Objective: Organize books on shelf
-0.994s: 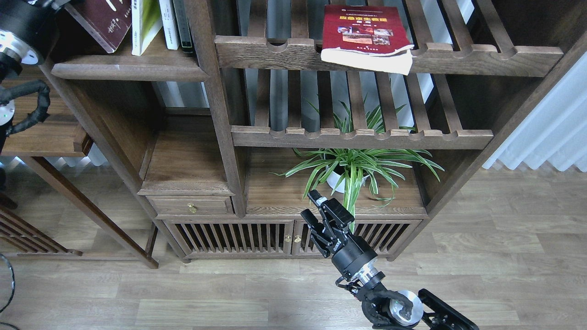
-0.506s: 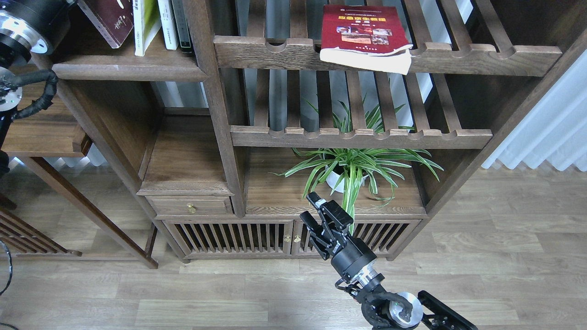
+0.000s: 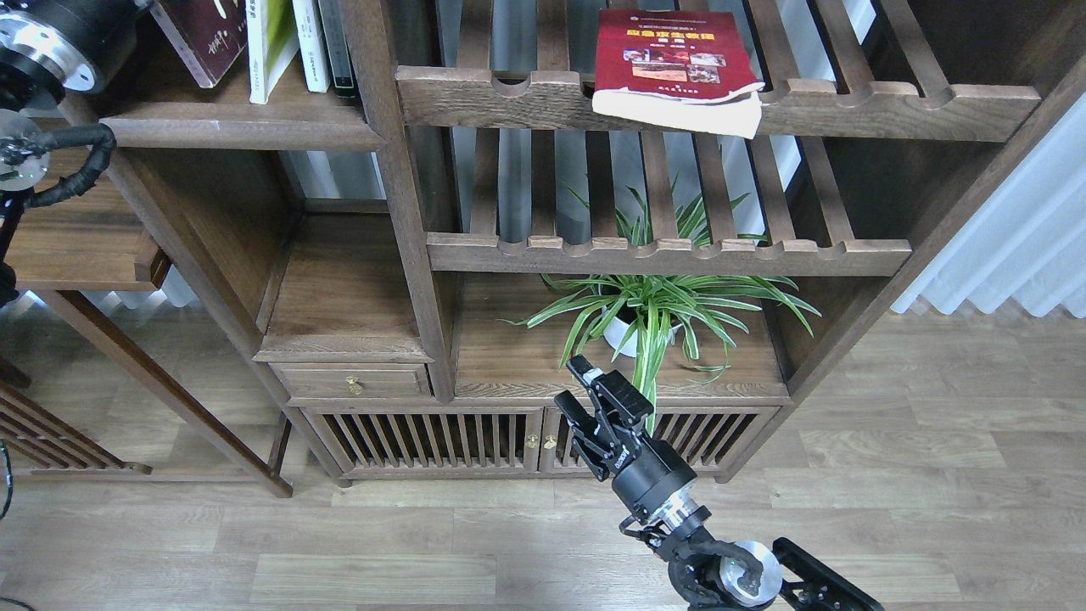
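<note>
The shelf (image 3: 229, 134), a solid dark board with a rounded front edge, sits at the upper left of the bookcase (image 3: 407, 255), and everything else is placed from it. On it, a maroon book (image 3: 204, 34) leans tilted at the left, its top cut off by the frame; just to its right a yellow-green book (image 3: 270, 42) stands nearly upright, followed by a thin white book (image 3: 312, 42) and a thin dark book (image 3: 336, 42), which stands against the upright post. To the right of the shelf, beyond that post, a red book (image 3: 674, 68) lies flat on the top slatted rack (image 3: 891, 106), its lower edge hanging over the notched front rail. Below that rack is a second rack (image 3: 526, 253), and under it a spider plant (image 3: 653, 310) in a white pot. Left of the shelf, the left arm (image 3: 51, 51) enters at the frame's corner; its gripper is out of view. Far below and right of the shelf, in front of the cabinet doors, the right gripper (image 3: 585, 395) points up toward the plant, fingers parted and holding nothing.
</note>
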